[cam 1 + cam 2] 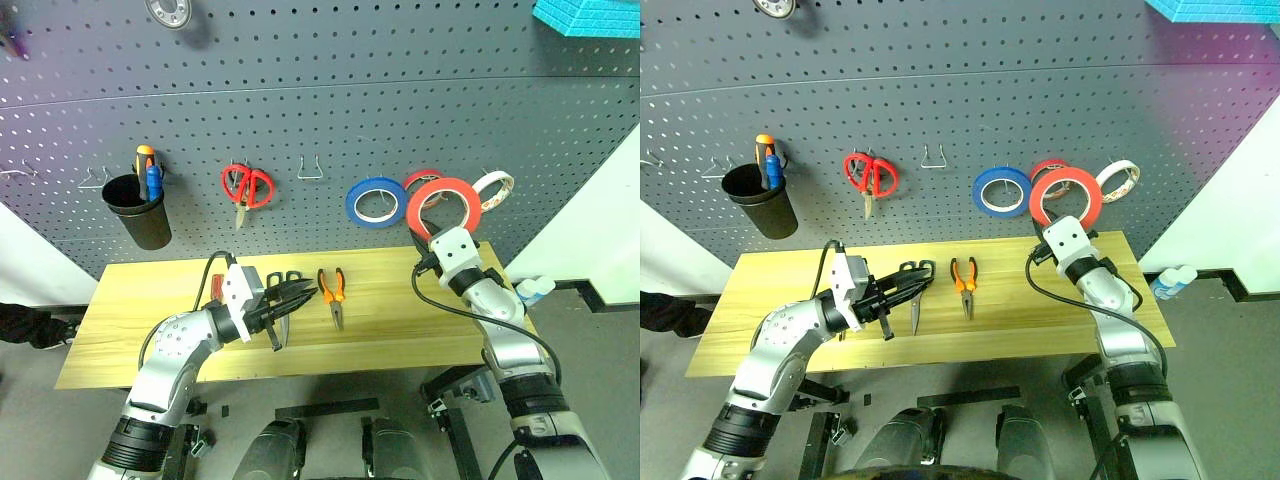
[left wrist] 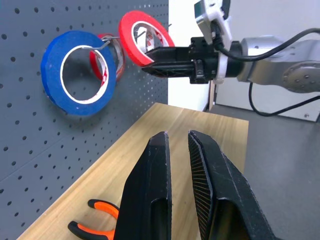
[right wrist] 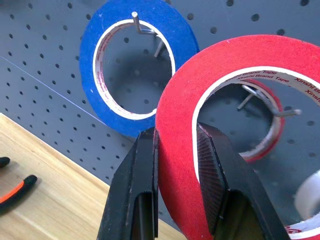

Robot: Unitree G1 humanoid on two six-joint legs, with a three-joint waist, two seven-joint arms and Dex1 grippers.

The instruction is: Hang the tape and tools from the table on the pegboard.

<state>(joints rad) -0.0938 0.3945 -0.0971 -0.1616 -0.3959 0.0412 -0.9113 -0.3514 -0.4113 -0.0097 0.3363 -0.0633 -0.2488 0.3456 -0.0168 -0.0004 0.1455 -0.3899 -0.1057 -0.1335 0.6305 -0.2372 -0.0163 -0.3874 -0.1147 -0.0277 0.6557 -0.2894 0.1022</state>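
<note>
Our right claw (image 3: 175,150) pinches the tape (image 3: 240,65) at right-centre frame, before the pegboard (image 1: 300,100) hook (image 3: 260,102); misaligned, we could miss and drop it. Left claw (image 2: 177,145) closed, empty.

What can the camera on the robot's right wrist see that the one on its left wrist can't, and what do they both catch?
Right wrist view alone: the right claw from behind, its fingers shut on the red-orange tape rim, and the hook seen through the ring.

Left wrist view alone: the left claw, shut and holding nothing, and the right arm from the side, reaching toward the pegboard.

Both: the blue ring on its hook, the thinner red ring behind the tape, the pliers on the table.
</note>
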